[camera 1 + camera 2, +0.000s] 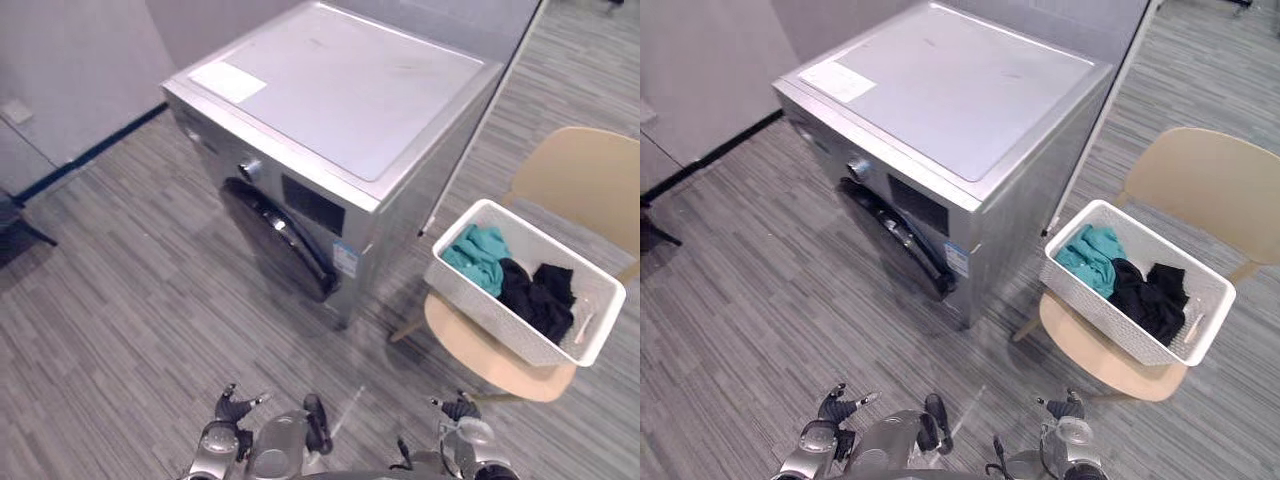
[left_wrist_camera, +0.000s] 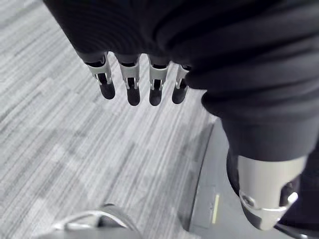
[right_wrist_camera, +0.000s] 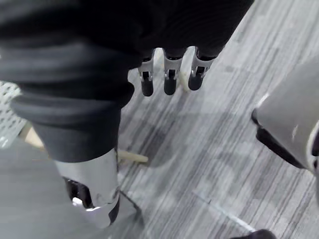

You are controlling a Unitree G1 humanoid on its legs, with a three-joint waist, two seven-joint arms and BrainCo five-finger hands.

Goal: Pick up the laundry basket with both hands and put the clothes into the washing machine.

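While left hand [image 2: 133,82] and right hand [image 3: 169,77] hang with fingers relaxed, holding nothing, laundry basket [image 1: 480,310] of clothes [image 1: 535,292] sits on chair [image 1: 590,180] ahead of right hand, well apart from left. Risk: lopsided grip tips it off chair; washing machine [image 1: 350,100] door [image 1: 275,235] looks shut.

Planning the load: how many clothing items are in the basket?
2 told apart: a teal garment at the laundry basket's left end, black clothing beside it; more may be hidden.

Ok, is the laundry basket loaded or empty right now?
Loaded. The white laundry basket sits on the tan chair with a teal garment and black clothes lying inside it.
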